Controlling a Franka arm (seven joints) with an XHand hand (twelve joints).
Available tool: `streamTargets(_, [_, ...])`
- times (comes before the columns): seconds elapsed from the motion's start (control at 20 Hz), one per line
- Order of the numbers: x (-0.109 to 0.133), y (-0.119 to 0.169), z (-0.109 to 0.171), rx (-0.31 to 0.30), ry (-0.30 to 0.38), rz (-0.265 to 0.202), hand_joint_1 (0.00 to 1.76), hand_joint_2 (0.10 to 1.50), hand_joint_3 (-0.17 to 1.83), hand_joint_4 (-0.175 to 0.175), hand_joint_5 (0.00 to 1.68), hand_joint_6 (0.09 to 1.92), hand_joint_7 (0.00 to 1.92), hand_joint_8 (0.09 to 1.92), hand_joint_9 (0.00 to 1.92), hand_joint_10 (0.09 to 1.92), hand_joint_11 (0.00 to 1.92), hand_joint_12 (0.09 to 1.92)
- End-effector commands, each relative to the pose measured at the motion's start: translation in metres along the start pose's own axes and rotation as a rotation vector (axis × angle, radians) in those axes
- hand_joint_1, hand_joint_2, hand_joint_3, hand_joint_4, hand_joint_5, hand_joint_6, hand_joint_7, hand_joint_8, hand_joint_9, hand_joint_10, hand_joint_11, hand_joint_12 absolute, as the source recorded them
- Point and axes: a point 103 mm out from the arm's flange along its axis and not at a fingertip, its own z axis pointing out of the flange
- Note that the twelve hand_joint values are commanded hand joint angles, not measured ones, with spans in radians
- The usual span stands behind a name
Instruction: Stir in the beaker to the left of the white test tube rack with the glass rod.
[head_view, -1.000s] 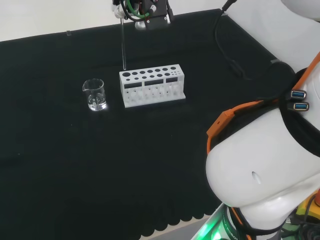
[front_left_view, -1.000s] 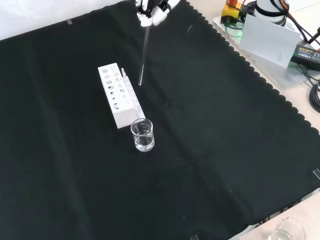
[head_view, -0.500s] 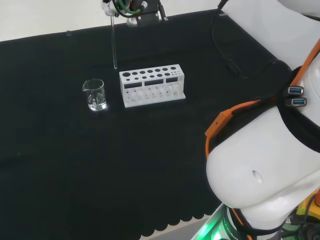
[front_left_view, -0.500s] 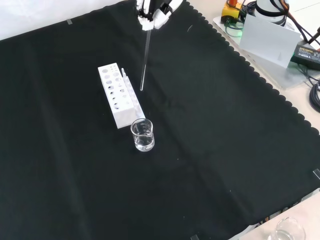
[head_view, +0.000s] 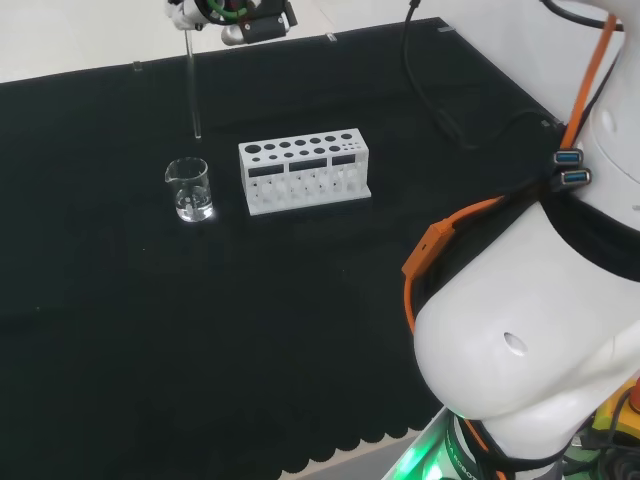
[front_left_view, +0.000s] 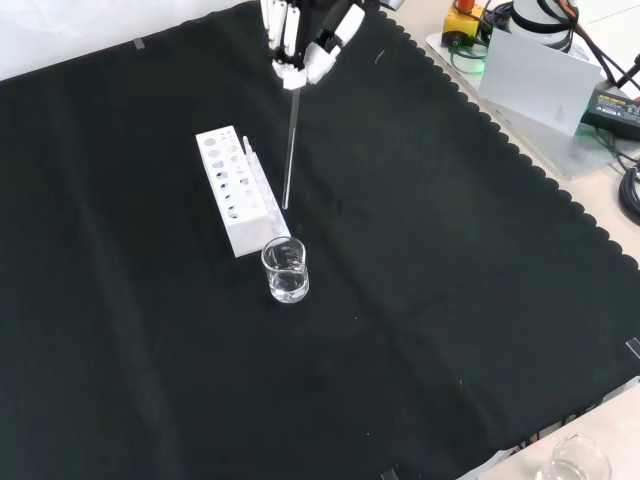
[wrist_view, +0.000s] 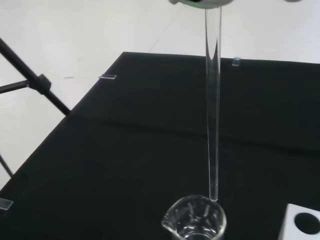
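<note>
In the front view the beaker (front_left_view: 286, 270) stands nearest, just before the white test tube rack (front_left_view: 239, 191). Above it the upright glass rod (front_left_view: 290, 150) hangs tip-down near the rim, pinched in the hand (front_left_view: 303, 40).

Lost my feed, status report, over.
Hand shut on glass rod, rod upright. Tip above beaker rim, not yet in. White rack beside beaker, nothing in the way.

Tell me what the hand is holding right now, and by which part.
The hand holds the glass rod by its top end, fingers curled round it. The rod hangs upright, its lower tip above the beaker.
</note>
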Motion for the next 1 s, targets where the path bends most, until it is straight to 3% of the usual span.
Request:
streamTargets(0.05, [0.009, 0.015, 0.008, 0.019, 0.015, -0.045, 1.43, 1.06, -0.17, -0.175, 1.33, 0.09, 1.2, 0.76, 1.39, 0.71, 1.55, 0.54])
streamTargets(0.35, [0.013, 0.025, 0.027, 0.047, 0.032, -0.069, 1.43, 1.06, -0.17, -0.175, 1.33, 0.09, 1.2, 0.76, 1.39, 0.71, 1.55, 0.54])
streamTargets(1.0, [0.002, 0.028, 0.049, 0.07, 0.043, -0.063, 1.43, 1.06, -0.17, -0.175, 1.33, 0.09, 1.2, 0.76, 1.38, 0.71, 1.55, 0.55])
